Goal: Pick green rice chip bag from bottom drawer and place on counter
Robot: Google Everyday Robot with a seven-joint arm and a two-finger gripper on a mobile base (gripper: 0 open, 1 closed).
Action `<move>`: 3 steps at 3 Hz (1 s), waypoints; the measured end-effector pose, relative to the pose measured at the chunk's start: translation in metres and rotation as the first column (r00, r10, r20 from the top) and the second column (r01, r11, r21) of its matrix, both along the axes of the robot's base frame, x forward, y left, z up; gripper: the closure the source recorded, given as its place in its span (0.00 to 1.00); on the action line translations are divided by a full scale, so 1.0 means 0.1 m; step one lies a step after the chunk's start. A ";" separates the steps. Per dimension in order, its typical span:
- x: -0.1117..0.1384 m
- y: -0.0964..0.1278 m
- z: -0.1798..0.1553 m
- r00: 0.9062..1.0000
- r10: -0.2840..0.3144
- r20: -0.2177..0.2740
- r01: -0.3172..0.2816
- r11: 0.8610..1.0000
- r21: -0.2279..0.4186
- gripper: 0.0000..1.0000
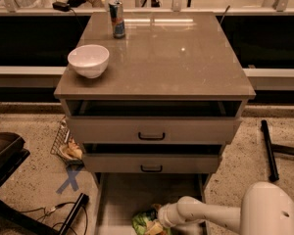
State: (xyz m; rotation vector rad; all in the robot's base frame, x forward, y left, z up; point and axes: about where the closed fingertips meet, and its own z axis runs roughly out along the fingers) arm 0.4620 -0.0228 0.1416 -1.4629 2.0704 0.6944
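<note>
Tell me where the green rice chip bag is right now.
At the bottom centre of the camera view, the green rice chip bag lies on the floor of the open bottom drawer, near its front end, with the pincer at its right side.

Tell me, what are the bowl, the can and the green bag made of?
The bowl looks glazed ceramic or plastic: smooth, glossy white. The can seems aluminium: shiny printed metal. The bag, in the drawer by the tool, looks like plastic or foil film: crinkled, glossy.
</note>
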 end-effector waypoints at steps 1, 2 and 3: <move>-0.01 0.01 -0.01 1.000 0.002 -0.002 -0.002 1.000 0.001 0.77; -0.01 0.01 -0.01 1.000 0.002 -0.002 -0.002 1.000 0.001 0.99; -0.01 0.03 -0.01 1.000 0.004 -0.002 -0.004 1.000 0.001 1.00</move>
